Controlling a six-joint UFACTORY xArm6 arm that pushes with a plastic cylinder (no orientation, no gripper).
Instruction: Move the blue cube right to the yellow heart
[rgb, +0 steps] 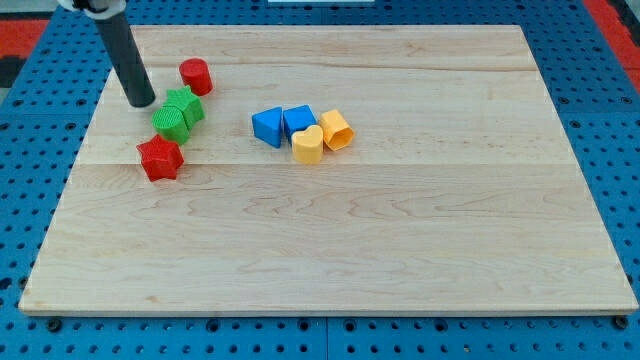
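Note:
The blue cube (298, 120) sits near the board's middle, touching the yellow heart (307, 145) just below and to its right. A second blue block (268, 127), wedge-like, touches the cube's left side. A yellow block (337, 130) with a hollow top lies right of the cube and against the heart. My tip (142, 102) is at the view's upper left, far left of the blue cube, just left of the green blocks.
Two green blocks (178, 113) lie together beside my tip. A red cylinder (195, 76) is above them and a red star (160, 158) below. The wooden board (400, 250) rests on a blue pegboard.

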